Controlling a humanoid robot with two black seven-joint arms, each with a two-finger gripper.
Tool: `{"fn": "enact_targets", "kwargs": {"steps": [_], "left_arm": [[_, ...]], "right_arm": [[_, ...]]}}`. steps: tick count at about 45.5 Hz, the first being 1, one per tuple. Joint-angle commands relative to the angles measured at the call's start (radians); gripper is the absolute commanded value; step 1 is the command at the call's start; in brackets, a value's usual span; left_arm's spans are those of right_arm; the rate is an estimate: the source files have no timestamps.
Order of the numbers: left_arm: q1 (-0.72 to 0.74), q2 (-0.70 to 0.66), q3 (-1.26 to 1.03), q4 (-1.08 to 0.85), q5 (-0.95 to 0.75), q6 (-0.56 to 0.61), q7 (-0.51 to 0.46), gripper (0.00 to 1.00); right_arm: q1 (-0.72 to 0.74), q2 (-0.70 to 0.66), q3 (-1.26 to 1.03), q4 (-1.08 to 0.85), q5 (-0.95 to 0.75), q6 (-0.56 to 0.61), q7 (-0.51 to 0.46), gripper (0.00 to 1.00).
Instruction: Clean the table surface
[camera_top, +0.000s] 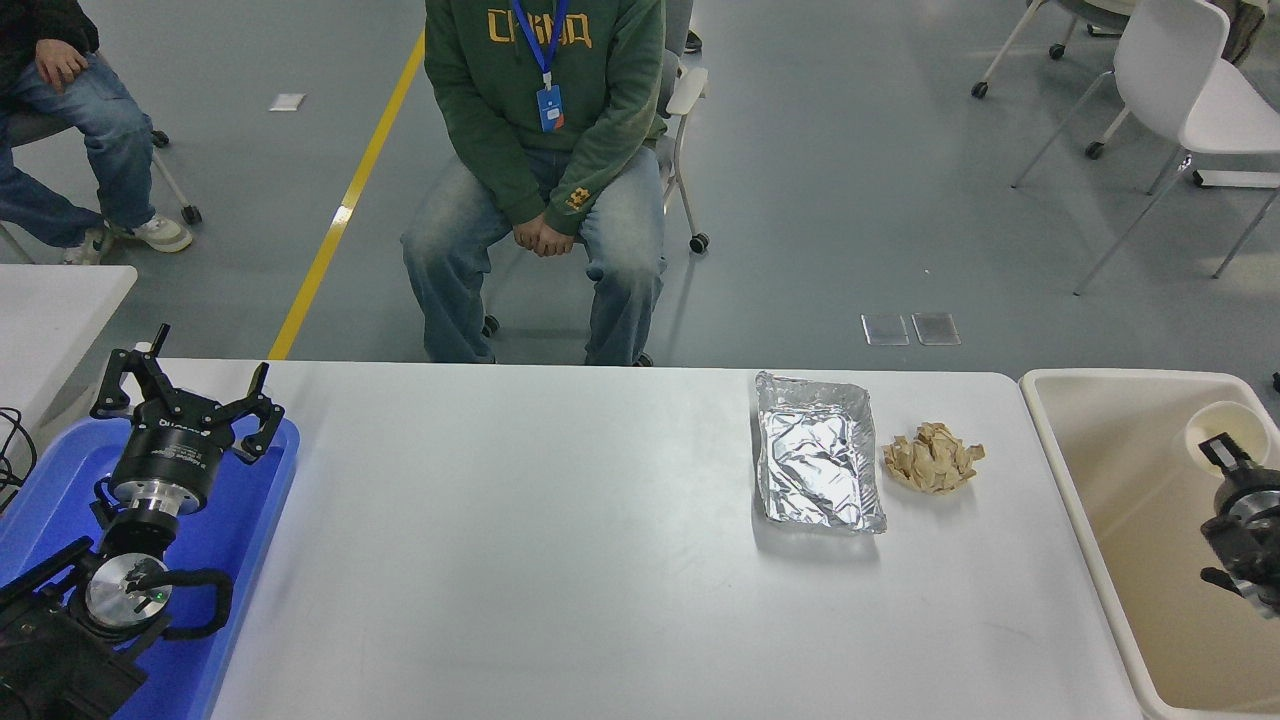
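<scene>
The table surface (550, 520) is a wide white top filling the lower picture. On its right part lie a crumpled foil tray (818, 465) and, just right of it, a wad of brown paper (932, 458). My right gripper (1235, 490) comes in at the right edge, over a beige bin (1060, 440) standing off the table's right end. It sits right below a white cup (1225, 420) in that bin, and whether it holds the cup is unclear. My left gripper (185, 385) is parked at the lower left with its fingers spread.
A blue tray (250, 500) lies under the left arm at the table's left edge. A corner of a smaller white table (50, 310) shows at the left. One person (540, 150) sits at the far side, another (60, 120) at the top left. White chairs (1190, 90) stand at the top right.
</scene>
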Motion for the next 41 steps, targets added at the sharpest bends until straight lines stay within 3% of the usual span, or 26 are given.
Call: {"fn": "enact_targets", "kwargs": {"steps": [1, 28, 41], "left_arm": [[0.0, 0.0, 0.0, 0.0, 0.0, 0.0, 0.0, 1.0], [0.0, 0.0, 0.0, 0.0, 0.0, 0.0, 0.0, 1.0], [0.0, 0.0, 0.0, 0.0, 0.0, 0.0, 0.0, 1.0]], "right_arm": [[0.008, 0.001, 0.0, 0.0, 0.003, -0.013, 0.002, 1.0], [0.04, 0.0, 0.005, 0.018, 0.003, -0.004, 0.002, 1.0], [0.089, -0.08, 0.127, 0.11, 0.003, 0.031, 0.002, 1.0]]}}
